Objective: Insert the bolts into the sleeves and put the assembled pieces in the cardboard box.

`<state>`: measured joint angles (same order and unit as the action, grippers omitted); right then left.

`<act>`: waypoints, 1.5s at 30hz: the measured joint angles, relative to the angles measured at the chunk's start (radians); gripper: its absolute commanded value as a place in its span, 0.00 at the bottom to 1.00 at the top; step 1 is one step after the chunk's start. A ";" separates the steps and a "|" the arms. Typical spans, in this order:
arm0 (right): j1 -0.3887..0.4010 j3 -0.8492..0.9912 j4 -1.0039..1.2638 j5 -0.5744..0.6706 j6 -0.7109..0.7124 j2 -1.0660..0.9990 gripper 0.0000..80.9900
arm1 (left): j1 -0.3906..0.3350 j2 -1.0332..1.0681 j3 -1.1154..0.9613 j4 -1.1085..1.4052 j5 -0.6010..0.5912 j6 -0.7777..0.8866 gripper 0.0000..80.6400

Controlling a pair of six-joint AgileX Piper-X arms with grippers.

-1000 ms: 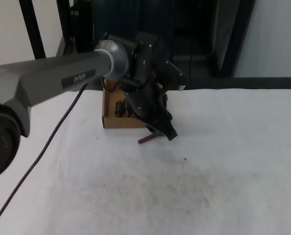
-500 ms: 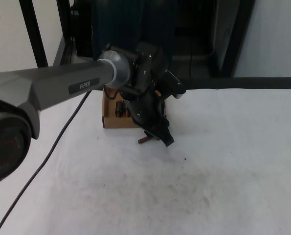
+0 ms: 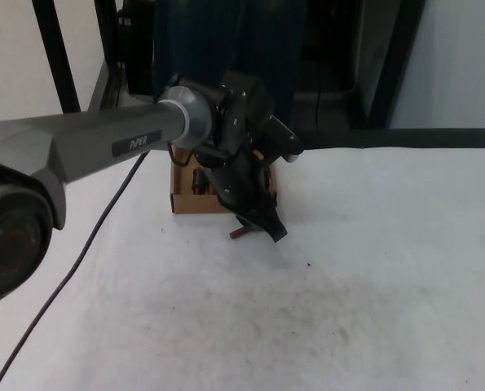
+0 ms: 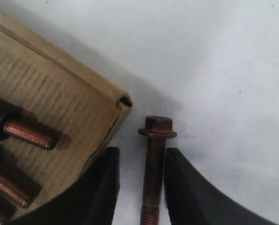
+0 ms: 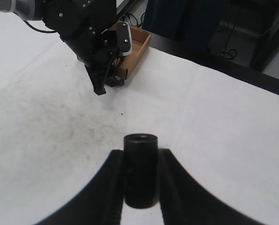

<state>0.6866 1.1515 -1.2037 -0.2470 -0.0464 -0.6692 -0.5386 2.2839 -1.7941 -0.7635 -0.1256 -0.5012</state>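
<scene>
The white-covered worktop [image 3: 364, 293] takes up most of what I see from the high camera. Over it, the left arm [image 3: 79, 151] comes in from 9 o'clock and ends near the far edge, at about 11 o'clock from the worktop's middle. There the cardboard box [image 3: 185, 204] stands, partly covered by the arm's wrist. From the right wrist camera I see the same box [image 5: 138, 44] farther off, with its open top.

The left pincer [image 3: 268, 230] points down at the near side of the box, at about 5 o'clock from the box's middle. In its own camera the left pincer [image 4: 142, 161] is partly open. Its two dark fingers stand on both sides of a copper-coloured bolt [image 4: 154, 176] that lies flat on the cloth just beside a corner of the box [image 4: 59, 103]. One finger looks to touch the shank, and on the other side I see a gap, so the bolt is not clamped.

The right pincer [image 5: 140, 158] is closed on a black sleeve [image 5: 140, 180]. It holds the sleeve upright above the cloth, open end up, well apart from the box.

Inside the box lie assembled pieces [image 4: 29, 133]. Their threaded ends come out of dark sleeves.
</scene>
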 measured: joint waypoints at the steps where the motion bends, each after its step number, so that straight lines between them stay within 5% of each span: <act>1: 0.000 0.000 0.000 0.000 0.000 0.000 0.00 | 0.000 0.000 -0.002 0.000 0.000 0.000 0.39; 11: 0.000 0.000 0.000 0.000 0.000 0.000 0.00 | 0.000 0.000 -0.003 0.000 -0.006 0.000 0.36; 20: 0.000 0.000 0.000 0.000 0.000 0.000 0.00 | 0.000 0.000 -0.003 0.000 -0.022 0.025 0.01; 33: 0.000 0.000 0.000 0.000 0.000 0.000 0.00 | -0.013 -0.090 0.002 -0.079 -0.037 0.098 0.01; 45: 0.000 0.000 0.025 0.000 0.000 0.000 0.00 | -0.014 -0.450 0.002 -0.298 -0.371 0.234 0.01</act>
<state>0.6866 1.1515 -1.1787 -0.2470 -0.0464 -0.6692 -0.5531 1.8340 -1.7924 -1.0611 -0.4965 -0.2669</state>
